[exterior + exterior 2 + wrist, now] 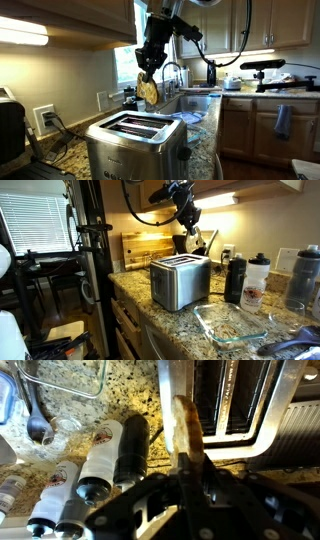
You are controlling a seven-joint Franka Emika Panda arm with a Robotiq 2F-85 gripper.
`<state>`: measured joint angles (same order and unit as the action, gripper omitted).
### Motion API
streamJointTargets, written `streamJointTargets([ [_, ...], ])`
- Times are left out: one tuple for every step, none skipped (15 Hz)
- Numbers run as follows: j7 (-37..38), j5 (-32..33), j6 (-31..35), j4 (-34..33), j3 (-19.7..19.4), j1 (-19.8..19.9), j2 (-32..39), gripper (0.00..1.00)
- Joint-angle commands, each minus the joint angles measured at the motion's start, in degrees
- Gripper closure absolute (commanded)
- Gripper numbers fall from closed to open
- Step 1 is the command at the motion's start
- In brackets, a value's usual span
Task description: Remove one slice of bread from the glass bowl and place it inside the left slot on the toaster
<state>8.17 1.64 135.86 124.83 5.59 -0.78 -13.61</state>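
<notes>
My gripper [147,74] is shut on the slice of bread [148,91], golden-tan with a brown crust, and holds it hanging edge-down above the toaster [135,145]. In the wrist view the slice [186,428] sticks out from the jaws [188,460], over the counter just beside the toaster's dark slots [232,400]. In an exterior view the gripper [192,238] hovers above the far side of the steel toaster [180,282]. The glass bowl [232,323] sits on the granite counter in front of the toaster; a corner shows in the wrist view [70,378].
Dark and white bottles [246,280] stand beside the toaster, also visible in the wrist view [100,460]. A black appliance [10,130] sits at the counter's end. A sink and faucet [172,72] lie behind. Cabinets hang overhead.
</notes>
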Motion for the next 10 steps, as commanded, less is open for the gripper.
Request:
streamJointTargets([
  [1.0, 1.2, -1.5, 1.6, 0.6, -0.8, -2.3, 0.92],
  [1.0, 1.2, -1.5, 1.5, 0.8, -1.0, -2.0, 0.92],
  [0.6, 0.7, -1.8, 1.3, 0.8, -1.3, -1.8, 0.92],
  [0.7, 0.8, -1.8, 1.2, 0.9, -1.4, -1.7, 0.92],
  [0.8, 0.8, -1.9, 1.1, 1.0, -1.4, -1.4, 0.92],
  [0.8, 0.8, -2.0, 1.0, 1.1, -1.5, -1.2, 0.93],
  [0.7, 0.6, -2.2, 0.9, 1.1, -1.6, -1.1, 0.93],
  [0.7, 0.6, -2.2, 0.8, 1.1, -1.6, -1.0, 0.92],
  [0.5, 0.4, -2.3, 0.7, 1.1, -1.8, -0.8, 0.92],
  [-0.3, -0.5, -2.7, 0.4, 0.9, -2.1, -0.6, 0.92],
])
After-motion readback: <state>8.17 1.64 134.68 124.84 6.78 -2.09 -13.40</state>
